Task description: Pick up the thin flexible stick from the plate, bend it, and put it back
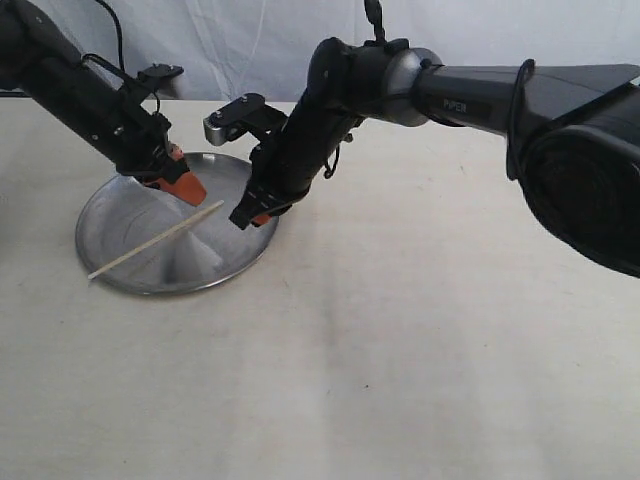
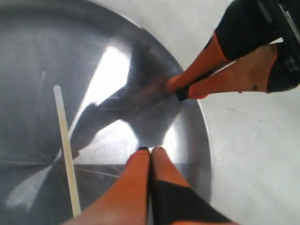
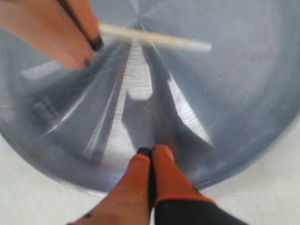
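The thin pale stick (image 1: 155,239) lies straight across the round silver plate (image 1: 120,268), its left end overhanging the rim. It shows in the left wrist view as a tan strand (image 2: 66,150) and in the right wrist view (image 3: 154,38). My left gripper (image 1: 192,195) hangs shut and empty over the plate's back part, a little behind the stick. My right gripper (image 1: 250,216) is also shut on nothing, above the plate's right rim, just right of the stick's right end. Orange fingers (image 2: 151,151) (image 3: 151,151) are pressed together in both wrist views.
The plate sits on a pale cloth-covered table (image 1: 400,330) with a white backdrop behind. The right arm's black forearm (image 1: 500,95) stretches across the upper right of the exterior view.
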### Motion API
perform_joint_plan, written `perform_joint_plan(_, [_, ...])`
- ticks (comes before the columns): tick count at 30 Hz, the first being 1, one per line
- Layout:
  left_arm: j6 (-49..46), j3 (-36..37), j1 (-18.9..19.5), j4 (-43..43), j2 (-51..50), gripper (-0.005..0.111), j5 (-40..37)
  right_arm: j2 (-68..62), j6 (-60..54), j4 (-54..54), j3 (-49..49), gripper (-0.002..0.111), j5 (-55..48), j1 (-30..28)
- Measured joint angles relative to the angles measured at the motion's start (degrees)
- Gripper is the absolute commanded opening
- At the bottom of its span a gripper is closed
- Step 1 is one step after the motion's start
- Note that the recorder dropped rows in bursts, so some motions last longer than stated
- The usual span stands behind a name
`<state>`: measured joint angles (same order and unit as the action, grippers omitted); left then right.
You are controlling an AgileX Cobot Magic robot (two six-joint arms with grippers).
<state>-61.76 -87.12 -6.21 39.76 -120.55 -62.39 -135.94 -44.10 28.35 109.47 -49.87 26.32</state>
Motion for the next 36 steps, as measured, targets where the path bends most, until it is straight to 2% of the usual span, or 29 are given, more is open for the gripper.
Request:
perform_joint_plan(9, [9.98,0.00,0.00,-12.08,0.70,0.000,8.19,-0.27,6.38,0.00,0.24,-0.001,0.36,0.00])
perform_joint_plan(15, [11.21,0.00,0.00,-20.19,0.70,0.000,15.47,1.32,10.62,0.00,0.24,-0.001,-5.10,0.00])
perform_joint_plan(18, [11.21,0.00,0.00,-22.65,0.59,0.006,17.03,2.99,10.85,0.00,0.24,-0.001,-7.50,0.00])
perform_joint_plan(25, [11.35,0.00,0.00,-26.42,-1.93,0.037,17.33,6.99,11.20,0.97,0.24,-0.001,-8.35,0.00])
perform_joint_plan(27, [11.35,0.00,0.00,-26.91,-3.19,0.042,17.59,7.54,11.20,1.25,0.24,-0.001,-9.32,0.00])
perform_joint_plan(36, [11.46,0.22,0.00,-32.30,-4.85,0.043,19.54,7.88,11.31,2.56,0.35,-0.001,-12.01,0.00])
